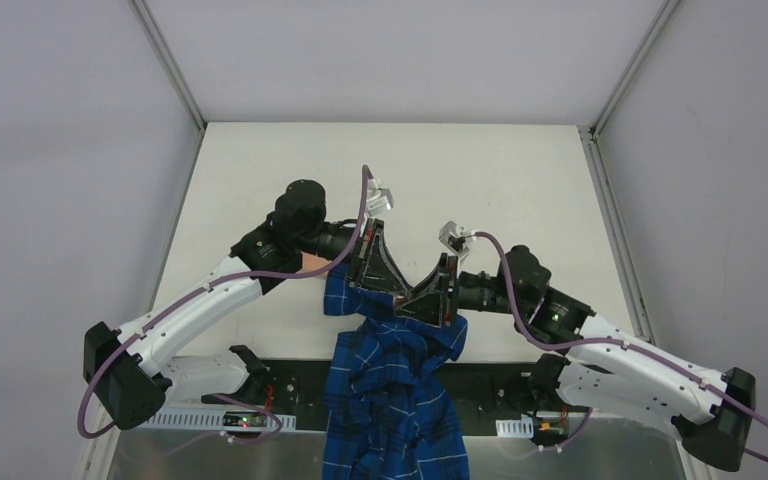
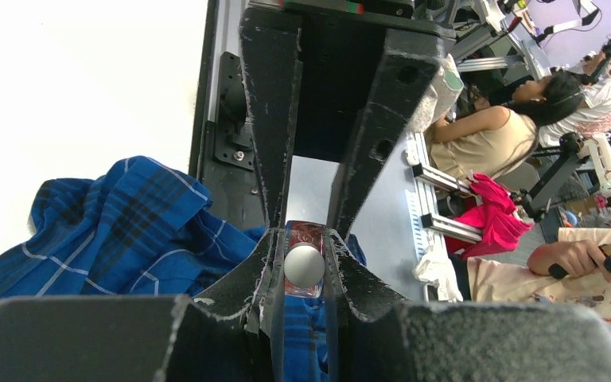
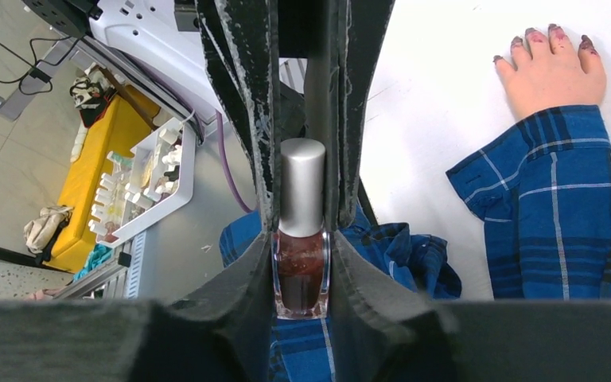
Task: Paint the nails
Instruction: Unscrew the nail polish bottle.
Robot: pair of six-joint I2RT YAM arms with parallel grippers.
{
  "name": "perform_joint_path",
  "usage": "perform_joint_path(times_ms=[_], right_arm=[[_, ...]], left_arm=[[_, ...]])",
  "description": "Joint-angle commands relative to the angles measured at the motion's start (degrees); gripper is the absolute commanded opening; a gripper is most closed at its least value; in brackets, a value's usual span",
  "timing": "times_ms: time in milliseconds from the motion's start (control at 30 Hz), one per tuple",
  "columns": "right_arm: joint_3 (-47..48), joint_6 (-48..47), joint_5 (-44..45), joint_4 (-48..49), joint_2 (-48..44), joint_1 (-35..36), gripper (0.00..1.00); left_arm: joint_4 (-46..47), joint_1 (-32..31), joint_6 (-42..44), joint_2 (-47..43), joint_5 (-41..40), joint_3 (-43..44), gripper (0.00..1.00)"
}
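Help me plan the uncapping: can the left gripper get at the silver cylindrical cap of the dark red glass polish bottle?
Likely yes: the left gripper is shut on the silver cylindrical cap; the right gripper is opening around the dark red glass bottle.

1. No text, brand or number legible in any view.
2. Bottle [image 3: 300, 278]: glass and cap unmarked, no label readable.
3. Left gripper [image 2: 304, 256] and right gripper [image 3: 301, 247]: black fingers, no lettering visible.
4. Sleeve [image 3: 553, 191]: plaid pattern only.

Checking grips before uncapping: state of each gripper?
Left gripper: closed on the silver cylindrical cap.
Right gripper: opening around the dark-red glass polish bottle.
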Motion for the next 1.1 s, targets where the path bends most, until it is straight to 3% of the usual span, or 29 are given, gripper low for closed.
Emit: perform_joint_path(times_ms=[0,33,133,267,500,733,933,1067], right_arm=[[1.02,-1.20,3.70,1.60,-1.29,-0.01,0.37],[0.76,-1.21,4.18,1.50,-1.73,0.02,0.49],[-0.44,-1.19,5.52,1.52,-3.65,-0.01,0.68],[-2.67,-0.57,5.72,2.98,-5.88,-0.03,0.76],[-4.06,1.84,2.04,7.30,-6.79,0.02,0.77],[-2.96,0.63,1.19,11.84,-4.91,-0.01,0.76],[0.25,-0.75,-1.11,12.36,-0.26,0.05,0.63],[0.45,-1.20,-1.37,12.40,0.28,0.13,0.63]], left_arm=[[3.03,-1.64,-0.22,-1.93,0.20,1.72,0.00],[3.10,-1.64,-0.02,-2.48,-0.81,1.42,0.00],[3.11,-1.56,0.15,-4.06,-3.95,0.89,0.00],[3.43,-1.30,-0.19,-5.94,-7.70,0.32,0.00],[3.90,-0.38,0.19,-10.13,-14.23,-1.80,0.00],[4.06,-0.33,-0.30,-9.96,-13.82,-1.69,0.00],[4.22,-0.33,-0.33,-10.08,-13.68,-1.86,0.00],[4.21,-0.33,-0.33,-9.86,-13.30,-1.83,0.00]])
